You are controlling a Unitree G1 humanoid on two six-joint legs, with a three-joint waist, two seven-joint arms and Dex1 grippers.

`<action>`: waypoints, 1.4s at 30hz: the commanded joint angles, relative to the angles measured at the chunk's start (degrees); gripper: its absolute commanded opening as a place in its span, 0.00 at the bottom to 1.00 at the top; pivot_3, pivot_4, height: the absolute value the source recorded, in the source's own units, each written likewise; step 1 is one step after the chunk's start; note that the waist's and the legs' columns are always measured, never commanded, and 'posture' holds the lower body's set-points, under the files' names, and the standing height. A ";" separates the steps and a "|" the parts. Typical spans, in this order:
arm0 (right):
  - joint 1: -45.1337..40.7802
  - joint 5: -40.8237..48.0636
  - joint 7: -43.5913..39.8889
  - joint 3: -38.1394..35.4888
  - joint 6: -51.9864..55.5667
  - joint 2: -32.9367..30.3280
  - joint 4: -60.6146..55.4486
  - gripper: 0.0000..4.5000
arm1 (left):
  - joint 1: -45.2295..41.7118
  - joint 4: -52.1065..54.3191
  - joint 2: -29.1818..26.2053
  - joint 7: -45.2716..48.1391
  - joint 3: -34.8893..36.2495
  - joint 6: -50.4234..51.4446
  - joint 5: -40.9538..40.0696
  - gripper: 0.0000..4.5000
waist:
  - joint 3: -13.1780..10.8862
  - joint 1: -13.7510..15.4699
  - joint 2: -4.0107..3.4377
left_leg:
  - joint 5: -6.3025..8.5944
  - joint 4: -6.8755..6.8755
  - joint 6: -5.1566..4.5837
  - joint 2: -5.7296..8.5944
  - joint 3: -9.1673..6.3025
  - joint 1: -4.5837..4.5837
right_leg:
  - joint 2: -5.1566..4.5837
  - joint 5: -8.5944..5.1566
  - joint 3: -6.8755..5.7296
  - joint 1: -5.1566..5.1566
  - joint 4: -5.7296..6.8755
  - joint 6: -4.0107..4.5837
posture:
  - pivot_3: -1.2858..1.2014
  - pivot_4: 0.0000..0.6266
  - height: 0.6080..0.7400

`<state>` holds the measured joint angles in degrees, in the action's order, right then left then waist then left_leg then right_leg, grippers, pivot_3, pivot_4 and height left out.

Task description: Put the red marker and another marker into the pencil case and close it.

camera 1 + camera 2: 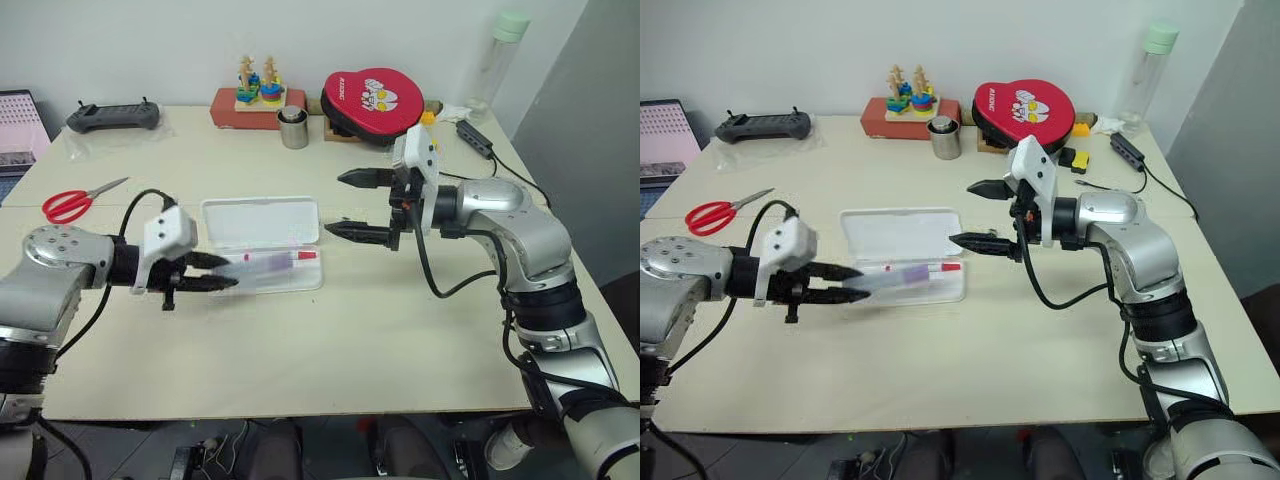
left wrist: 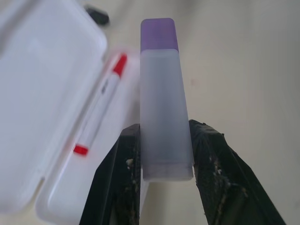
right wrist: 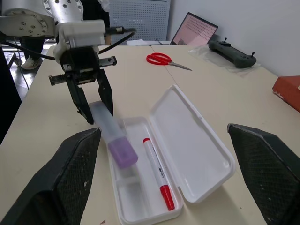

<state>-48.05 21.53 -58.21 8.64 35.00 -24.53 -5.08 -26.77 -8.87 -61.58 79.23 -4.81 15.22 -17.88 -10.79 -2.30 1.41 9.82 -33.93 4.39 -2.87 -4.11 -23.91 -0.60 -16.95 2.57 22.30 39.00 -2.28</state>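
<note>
Nearest, the left gripper [image 1: 215,272] is clamped on the purple-capped marker [image 2: 161,101], gripped at the tail end of its pale body, cap pointing out over the open pencil case [image 1: 262,222]. The body is judged light, rigid and smooth; a pinch so near the end may let it pivot, so a mid-barrel hold would be steadier.

Beyond, the red marker [image 3: 156,173] is seen already lying in the tray beside the hinged lid, which lies flat. The case is taken for thin, light plastic, likely to slide when the lid is pushed.

Farther right, the right gripper [image 1: 365,207] is held spread wide, empty, above the table [image 1: 350,330].
</note>
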 commanded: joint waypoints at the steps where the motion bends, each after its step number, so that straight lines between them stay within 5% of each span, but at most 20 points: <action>1: 1.07 1.00 0.64 0.08 0.80 -0.84 -4.62 1.00 | -6.55 -7.51 0.95 4.72 -3.04 -8.37 5.52 0.27 | 0.00 0.13 0.01 | 0.00 -0.01 0.00 0.00 0.00 -0.08 | 0.00 -0.01 -0.02 0.03 -0.02 0.00 | 0.52 0.24 1.00; 15: 4.77 2.35 2.36 1.09 4.98 -2.09 -11.09 1.00 | -16.88 -22.65 6.27 9.88 -8.47 -18.53 15.78 0.27 | 0.01 0.42 0.02 | 0.01 -0.03 -0.01 0.03 -0.03 -0.22 | -0.01 0.08 -0.06 0.07 -0.02 0.17 | 0.52 0.24 1.00; 25: 4.69 1.54 4.48 2.08 4.85 -1.19 -8.41 1.00 | -16.99 -22.46 7.80 8.31 -5.52 -17.05 14.66 0.79 | 0.01 0.40 0.03 | 0.01 -0.04 -0.01 0.03 -0.04 -0.22 | -0.01 0.08 -0.07 0.06 -0.01 0.17 | 0.52 0.24 1.00; 30: 3.94 -4.72 12.51 3.62 4.99 1.07 -0.11 1.00 | -15.49 -15.72 10.46 5.64 -0.19 -8.66 7.40 0.99 | 0.03 0.37 0.06 | 0.01 -0.08 -0.01 0.03 -0.07 -0.21 | -0.01 0.08 -0.09 0.04 0.02 0.16 | 0.52 0.24 1.00; 34: 1.75 -11.47 32.52 0.48 7.46 11.15 13.49 1.00 | -8.16 3.69 19.04 -9.29 8.17 6.68 -3.38 0.99 | 0.05 0.31 0.09 | 0.01 -0.11 -0.01 0.04 -0.09 -0.18 | -0.04 0.14 -0.08 -0.02 0.02 0.21 | 0.52 0.24 1.00; 42: -1.10 -16.70 47.53 -2.33 0.88 21.78 27.97 1.00 | -1.21 18.71 28.51 -28.29 10.15 15.05 -4.15 0.99 | 0.06 -0.02 0.09 | 0.00 -0.11 0.00 0.05 -0.11 -0.16 | -0.02 0.19 -0.05 0.00 0.12 0.22 | 0.52 0.24 1.00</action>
<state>-46.46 6.10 -13.98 7.84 39.26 -3.89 21.13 -28.42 5.45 -33.79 54.91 4.14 29.17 -21.51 -10.73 -2.32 1.50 9.82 -34.04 4.39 -2.82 -4.21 -24.06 -0.62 -16.75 2.54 22.30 39.10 -2.09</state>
